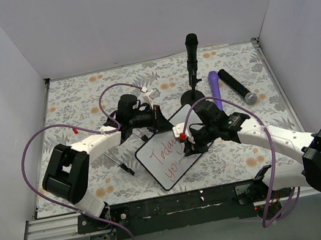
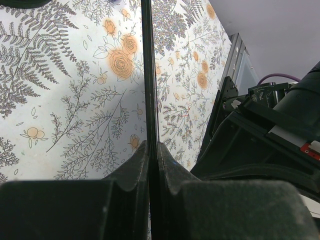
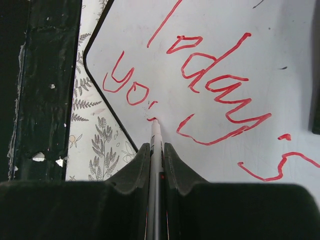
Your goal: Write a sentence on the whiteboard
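While the right gripper (image 3: 156, 152) clenches a marker (image 3: 155, 134), tip touching the whiteboard (image 1: 167, 163) at lower centre of top view, red sentence (image 3: 210, 85) reading "Today's yo", left gripper (image 2: 152, 152) pinching the board's thin black edge

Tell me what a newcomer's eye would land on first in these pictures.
The red sentence, reading "Today's yo", slants across the whiteboard at the near middle of the table. The right hand holds a marker with its tip on the board just past the "yo", while the left hand clamps the board's edge. Behind them a black microphone stands upright.
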Robot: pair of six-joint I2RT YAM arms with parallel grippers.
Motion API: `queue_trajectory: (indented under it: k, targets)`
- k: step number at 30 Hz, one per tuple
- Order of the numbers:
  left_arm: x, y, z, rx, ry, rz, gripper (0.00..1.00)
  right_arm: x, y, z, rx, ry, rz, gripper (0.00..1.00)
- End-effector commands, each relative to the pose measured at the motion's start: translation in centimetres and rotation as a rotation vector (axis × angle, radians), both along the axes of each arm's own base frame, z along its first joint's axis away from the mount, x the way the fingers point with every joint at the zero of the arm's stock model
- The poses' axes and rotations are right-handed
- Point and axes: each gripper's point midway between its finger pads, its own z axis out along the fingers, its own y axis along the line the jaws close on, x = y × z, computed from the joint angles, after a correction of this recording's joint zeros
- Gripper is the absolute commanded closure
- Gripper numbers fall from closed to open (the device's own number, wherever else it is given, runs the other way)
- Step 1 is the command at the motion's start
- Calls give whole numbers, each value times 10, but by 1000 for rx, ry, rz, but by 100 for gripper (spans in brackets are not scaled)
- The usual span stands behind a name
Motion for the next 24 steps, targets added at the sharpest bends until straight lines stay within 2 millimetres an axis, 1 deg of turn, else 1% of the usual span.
queue_trajectory:
  k: [1,7,11,16,24]
  targets:
    - [7,-3,17,-33,-128,-34,100,24,9,27,73,-112,-47,99]
    - [8,-4,15,-32,-125,-33,100,28,9,34,94,-118,-59,99]
    - [8,-4,16,-33,-126,-34,100,27,9,34,95,-117,-59,99]
    - [8,-4,17,-34,-128,-33,100,19,5,21,60,-78,-27,99]
    - [8,-4,16,-32,-131,-35,100,3,-6,2,-5,-19,21,99]
